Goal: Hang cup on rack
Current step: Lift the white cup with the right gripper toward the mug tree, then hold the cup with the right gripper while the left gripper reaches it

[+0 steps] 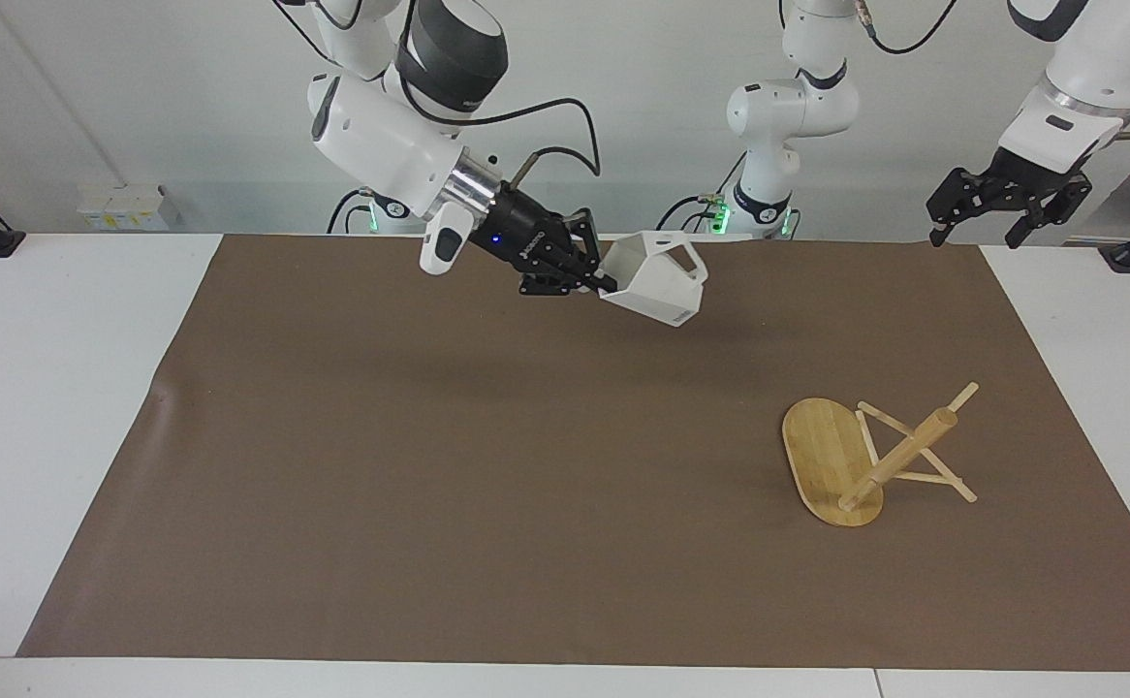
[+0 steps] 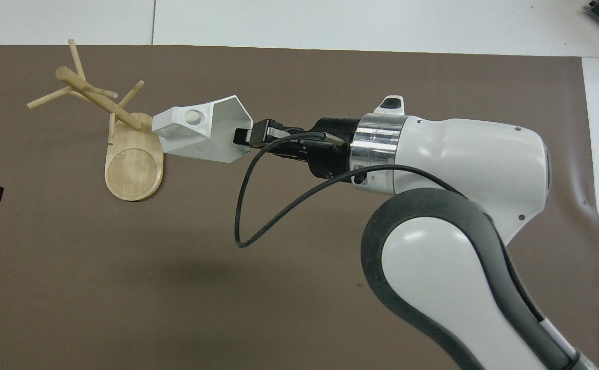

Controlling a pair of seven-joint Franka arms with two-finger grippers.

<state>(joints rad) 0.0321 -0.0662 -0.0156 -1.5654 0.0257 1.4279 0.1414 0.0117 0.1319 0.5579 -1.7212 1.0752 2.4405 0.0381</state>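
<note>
Carrying the cup [image 1: 653,278] through the air, we are gripping its rim wall with the right tool [image 1: 596,282], fingers clamped shut on the thin white wall, the cup tilted with its mouth turned up and toward the robots and its pierced handle [image 2: 186,117] leading toward the rack [image 1: 870,456]. We are holding it high over the brown mat [image 1: 487,465] on the tabletop [image 1: 51,388], over the mat's inner part, not yet at the rack. The rack is standing on the mat toward the left arm's end, its oval base flat and its post and thin pegs [image 2: 48,96] leaning as the views show them. To do this step well, we are judging that we should be picking one peg that points up and free of its neighbours, lining a hole of the handle along that peg's axis, and coming in along the peg, not across it. We should be keeping the grip firm, since a pinch on one wall could let the cup swivel. The bamboo rack looks light, so a sideways push could be sliding or tipping it. Our left tool [image 1: 1001,205] is waiting, jaws spread wide and holding nothing, raised over the middle of the tabletop's side at its own end.
</note>
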